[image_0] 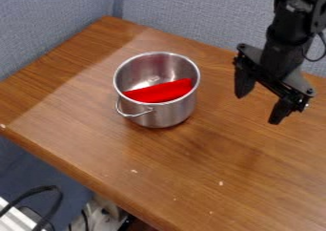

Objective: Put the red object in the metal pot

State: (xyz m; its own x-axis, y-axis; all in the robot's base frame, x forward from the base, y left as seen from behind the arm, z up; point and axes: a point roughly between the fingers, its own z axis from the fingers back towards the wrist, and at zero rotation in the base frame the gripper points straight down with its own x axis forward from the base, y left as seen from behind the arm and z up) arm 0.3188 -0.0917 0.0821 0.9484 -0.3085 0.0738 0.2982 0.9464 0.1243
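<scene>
The metal pot [155, 89] stands upright on the wooden table [76, 77], a little left of the middle, its wire handle hanging down on the front left side. The red object [166, 90] lies inside the pot, leaning across the bottom toward the right wall. To the right of the pot, well apart from it, my black gripper [260, 100] hangs above the table with its two fingers spread. It is open and holds nothing.
The table's front edge runs diagonally from the left to the bottom right. A grey-blue partition wall [192, 15] stands behind the table. Dark cables [32, 208] lie on the floor below the front edge.
</scene>
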